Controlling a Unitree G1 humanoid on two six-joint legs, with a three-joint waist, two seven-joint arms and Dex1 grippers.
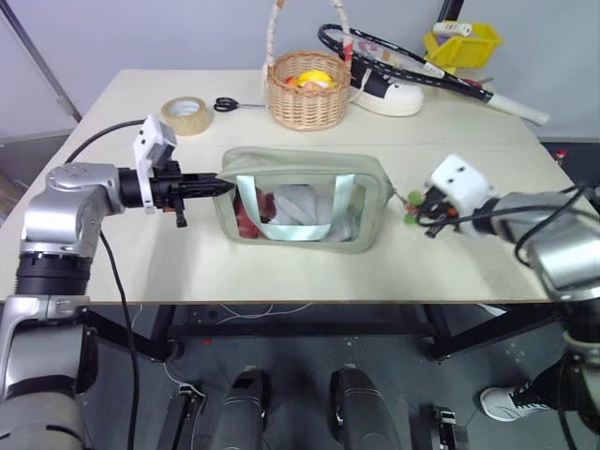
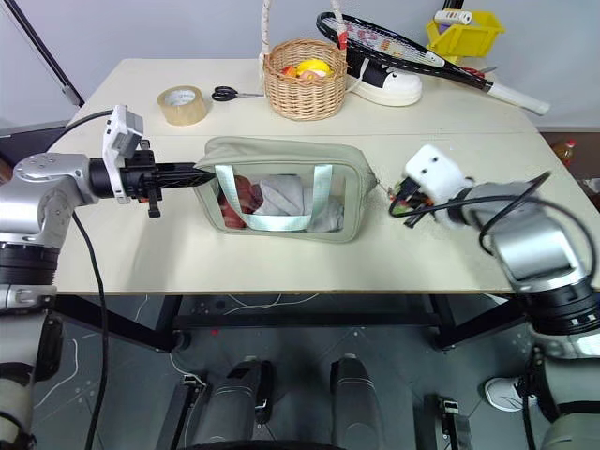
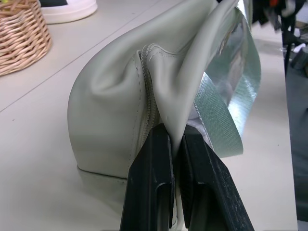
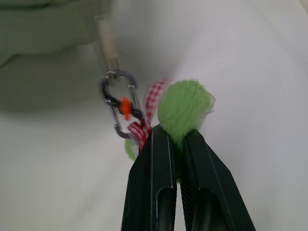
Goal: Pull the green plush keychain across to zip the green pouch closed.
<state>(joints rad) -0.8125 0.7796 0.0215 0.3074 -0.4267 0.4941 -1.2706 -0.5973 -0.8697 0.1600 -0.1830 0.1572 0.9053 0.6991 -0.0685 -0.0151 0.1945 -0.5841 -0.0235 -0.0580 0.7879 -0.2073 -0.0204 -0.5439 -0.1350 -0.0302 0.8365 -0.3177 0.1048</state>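
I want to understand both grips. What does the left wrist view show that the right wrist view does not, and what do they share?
Left wrist view: the left gripper shut on the end of the green pouch, with a ribbon handle and a wicker basket.
Right wrist view: the right gripper shut on the green plush keychain, beside a metal clip and checked ribbon.
Both: the pouch and the table.

Robot test lab or workshop: a plain bench (image 1: 112, 272) on a black metal frame carries unrelated props, namely a wicker basket (image 1: 308, 91), tape roll (image 1: 185, 114), scissors (image 1: 230, 104), tennis racket (image 1: 403, 58), sneaker (image 1: 389, 94) and yellow parts bin (image 1: 463, 44).
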